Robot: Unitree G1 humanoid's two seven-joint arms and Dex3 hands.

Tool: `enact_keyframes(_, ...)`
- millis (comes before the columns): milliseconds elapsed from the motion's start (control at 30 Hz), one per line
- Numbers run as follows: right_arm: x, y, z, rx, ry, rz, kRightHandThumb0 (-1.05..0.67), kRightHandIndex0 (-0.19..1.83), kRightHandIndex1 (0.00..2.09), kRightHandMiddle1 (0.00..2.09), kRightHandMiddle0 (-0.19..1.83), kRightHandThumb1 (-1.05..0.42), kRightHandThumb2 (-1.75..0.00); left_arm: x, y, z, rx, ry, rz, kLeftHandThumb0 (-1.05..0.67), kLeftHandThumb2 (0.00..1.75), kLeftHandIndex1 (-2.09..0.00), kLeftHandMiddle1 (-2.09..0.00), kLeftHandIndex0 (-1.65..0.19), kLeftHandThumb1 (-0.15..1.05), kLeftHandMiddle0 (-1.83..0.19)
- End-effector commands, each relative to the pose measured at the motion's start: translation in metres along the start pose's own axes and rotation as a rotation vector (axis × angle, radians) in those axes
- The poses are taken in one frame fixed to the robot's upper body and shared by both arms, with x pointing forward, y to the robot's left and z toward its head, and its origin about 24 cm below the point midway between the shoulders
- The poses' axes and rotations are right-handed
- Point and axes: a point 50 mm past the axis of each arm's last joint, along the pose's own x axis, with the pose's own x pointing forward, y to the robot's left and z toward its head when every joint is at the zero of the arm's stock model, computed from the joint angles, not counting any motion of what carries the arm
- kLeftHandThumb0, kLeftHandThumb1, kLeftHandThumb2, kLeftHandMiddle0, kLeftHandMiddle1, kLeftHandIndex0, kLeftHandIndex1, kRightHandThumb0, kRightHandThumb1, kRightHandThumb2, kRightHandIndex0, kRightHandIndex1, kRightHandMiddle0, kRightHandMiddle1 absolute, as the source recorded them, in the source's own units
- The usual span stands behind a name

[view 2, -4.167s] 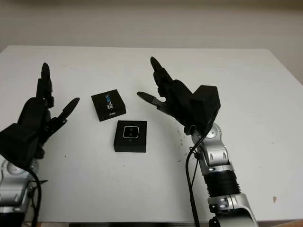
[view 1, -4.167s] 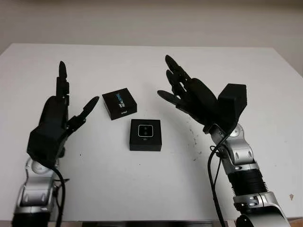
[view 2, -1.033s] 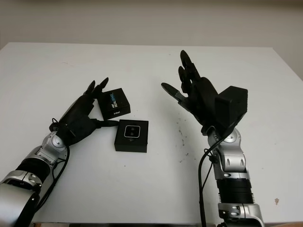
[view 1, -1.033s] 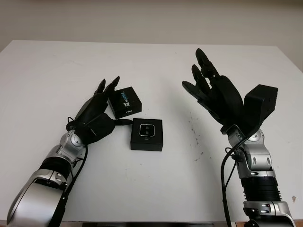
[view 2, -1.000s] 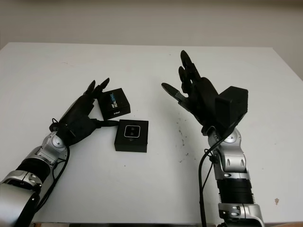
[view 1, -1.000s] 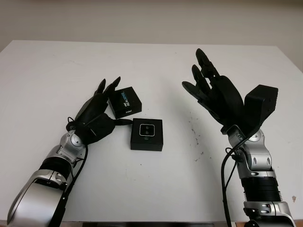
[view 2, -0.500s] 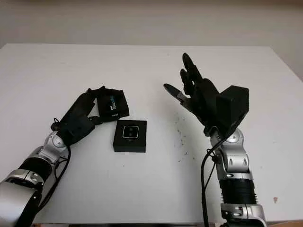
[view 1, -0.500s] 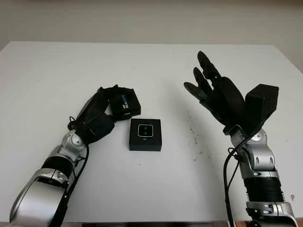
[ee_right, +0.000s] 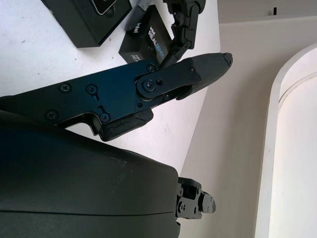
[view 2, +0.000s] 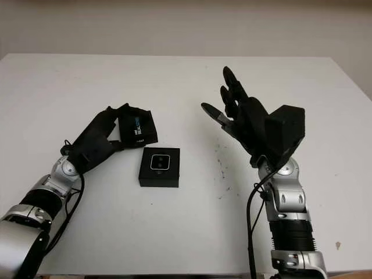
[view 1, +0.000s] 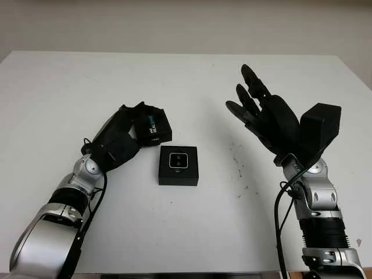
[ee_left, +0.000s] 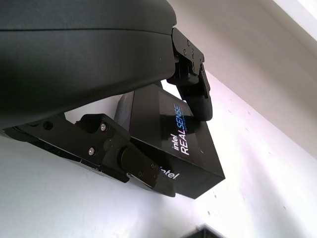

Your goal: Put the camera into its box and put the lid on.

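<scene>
White counter. Open black box, centre, with the camera seated inside, face up. RealSense lid, just far-left of the box, flat on the counter. Left hand: fingers clamped on the lid's opposite sides. Right hand: raised above the counter's right side, well apart from the box, open, holding nothing.

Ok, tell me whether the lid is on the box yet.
Not on. The lid is gripped in the left hand but still flat on the counter, beside the box, which lies open with the camera in it.
</scene>
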Motion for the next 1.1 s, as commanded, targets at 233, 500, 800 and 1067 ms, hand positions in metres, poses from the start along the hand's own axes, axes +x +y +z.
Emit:
enact_keyframes(233,-0.002,0.006,0.000,0.016,0.000,-0.001,-0.77,-0.06,0.07,0.06,-0.05,-1.02,-0.05,-0.010,0.043,0.003,-0.144,-0.039,0.172,-0.10,0.05,-1.29,-1.34,-0.32,0.98,-0.36)
enact_keyframes(500,-0.004,0.007,-0.002,0.010,0.006,0.003,-0.77,-0.06,0.06,0.06,-0.06,-1.03,-0.06,-0.025,0.075,0.025,-0.227,-0.144,0.244,-0.09,0.05,-1.33,-1.36,-0.32,0.98,-0.35)
enact_keyframes(800,-0.004,0.011,-0.003,-0.018,0.003,-0.017,-0.77,-0.02,0.08,0.07,-0.03,-1.04,-0.06,-0.051,0.064,0.059,-0.243,-0.250,0.101,-0.09,0.06,-1.32,-1.29,-0.34,0.99,-0.41)
enact_keyframes(1067,-0.004,0.013,-0.003,0.001,0.010,-0.033,-0.74,-0.05,0.05,0.05,-0.04,-1.05,-0.27,-0.069,0.037,0.082,-0.234,-0.331,-0.043,-0.11,0.06,-1.39,-1.35,-0.30,1.00,-0.40)
